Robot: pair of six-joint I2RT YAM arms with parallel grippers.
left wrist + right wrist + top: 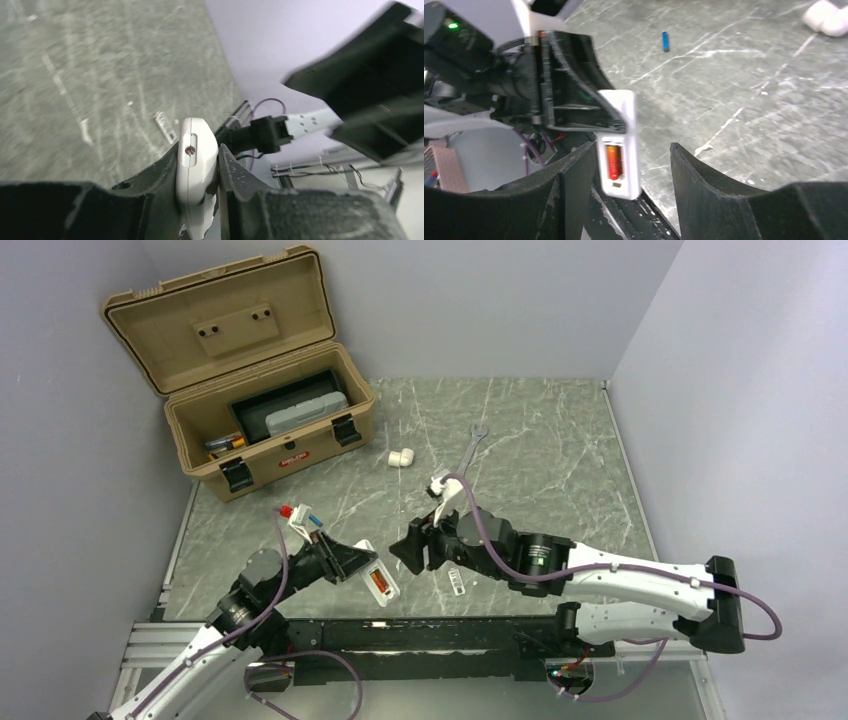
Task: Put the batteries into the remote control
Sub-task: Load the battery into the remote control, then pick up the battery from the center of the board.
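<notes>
While I am checking progress from the remote station, the left gripper (362,562) is clamping hard on the slim white plastic remote control (197,150). It is pinching the remote across its thin sides and appears to be holding it up off the grey marbled table (540,440), close to the arm bases. The remote's open back is facing the right arm. One small orange-red cylindrical battery (613,162) is sitting lengthwise in the recess at the free end of the remote, and it is looking seated rather than tilted. The right gripper (631,152) is standing with its jaws well apart, both short of that end of the remote, and it is touching nothing and carrying nothing. So I am judging the task as partly done, with one cell in place. I cannot tell from these views whether the recess is leaving room for a second cell beside the first. No loose orange cell is showing on the table. Something orange-yellow is lying inside the tan plastic toolbox (300,455) at the back left, too small to identify. A short white strip (455,580) with dark markings is lying on the table just beside the right gripper. I am guessing it is the battery cover, so fitting any remaining cell and closing the back are probably still waiting.
</notes>
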